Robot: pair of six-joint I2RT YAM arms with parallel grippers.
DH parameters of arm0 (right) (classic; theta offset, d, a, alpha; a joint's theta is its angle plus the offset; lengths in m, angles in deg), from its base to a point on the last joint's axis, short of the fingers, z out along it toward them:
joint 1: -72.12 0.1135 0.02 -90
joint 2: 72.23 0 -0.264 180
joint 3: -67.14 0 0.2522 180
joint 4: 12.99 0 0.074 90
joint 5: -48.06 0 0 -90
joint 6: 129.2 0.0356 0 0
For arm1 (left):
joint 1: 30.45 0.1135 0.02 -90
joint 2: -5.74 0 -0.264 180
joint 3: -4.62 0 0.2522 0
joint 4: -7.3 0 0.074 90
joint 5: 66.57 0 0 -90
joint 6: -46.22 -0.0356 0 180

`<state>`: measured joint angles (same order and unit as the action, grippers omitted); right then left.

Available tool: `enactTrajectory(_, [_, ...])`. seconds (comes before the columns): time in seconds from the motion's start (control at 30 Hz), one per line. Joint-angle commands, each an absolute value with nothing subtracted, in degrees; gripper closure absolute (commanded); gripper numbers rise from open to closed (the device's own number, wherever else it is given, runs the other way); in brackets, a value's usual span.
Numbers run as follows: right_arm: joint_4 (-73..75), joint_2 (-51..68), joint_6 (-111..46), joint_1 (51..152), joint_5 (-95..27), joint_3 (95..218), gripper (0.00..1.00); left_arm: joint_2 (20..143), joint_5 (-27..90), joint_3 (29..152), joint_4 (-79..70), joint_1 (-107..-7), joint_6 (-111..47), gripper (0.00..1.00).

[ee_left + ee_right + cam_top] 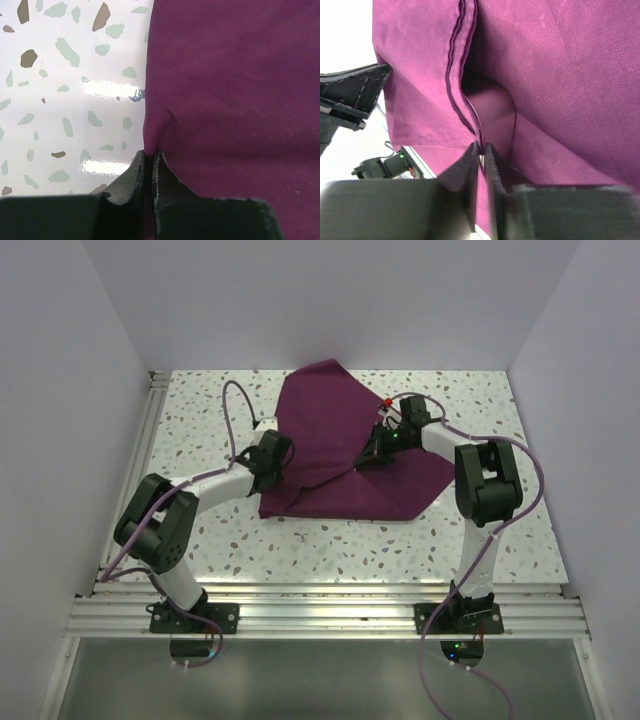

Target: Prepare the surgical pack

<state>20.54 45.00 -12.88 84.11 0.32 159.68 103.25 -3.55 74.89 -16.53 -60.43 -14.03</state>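
- Left claw (pixel 281 463) (pixel 150 167): its two black fingers are pressed together on the left hem of the deep purple-maroon fabric cloth (pixel 335 440) (pixel 235 100), with a thin pinch of fabric caught between the tips.
- Right claw (pixel 372 458) (pixel 482 152): clamped on a folded ridge of the same cloth (pixel 560 75), right of the cloth's middle. Stacked hems run up from the tips in the wrist view.
- Beside that ridge the fabric stands off the surface, leaving a shadowed hollow under the fold.
- Partly folded, the cloth lies over the far-middle of the desk. One pointed corner reaches the far edge, another points toward the right edge, and its near hem stays well short of the near edge.
- Glossy white speckled terrazzo desk (pixel 330 545) (pixel 60 110) shows just left of the pinched hem.
- Both arms rise from the ribbed aluminium rail (pixel 320 615) along the near edge.
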Motion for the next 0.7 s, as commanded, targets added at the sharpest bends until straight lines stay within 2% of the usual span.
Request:
enactTrajectory(0.0, [20.90, 45.81, -13.72, 84.43, -0.81, 158.86, 0.83, 103.83, -3.72, 74.64, -14.73, -59.81, -15.13, 1.00])
enactTrajectory(0.1, [19.32, 41.78, -12.66, 81.72, -2.74, 157.28, 0.67, 102.33, -5.39, 73.58, -14.46, -59.81, -15.31, 1.00])
enactTrajectory(0.2, [18.09, 35.63, -11.52, 76.62, -5.55, 154.47, 0.61, 100.40, -6.01, 71.92, -13.41, -59.81, -14.87, 1.00])
enactTrajectory(0.37, [18.35, 25.17, -11.34, 65.54, -14.70, 147.44, 0.61, 98.81, -6.19, 69.54, -10.16, -59.81, -14.17, 1.00])
enactTrajectory(0.47, [20.10, 22.09, -12.22, 61.42, -25.65, 144.72, 0.64, 99.60, -6.71, 70.24, -10.15, -59.81, -13.99, 1.00])
enactTrajectory(0.67, [20.19, 23.74, -12.22, 59.55, -40.35, 144.79, 0.64, 100.83, -6.80, 70.59, -10.07, -59.89, -13.99, 1.00])
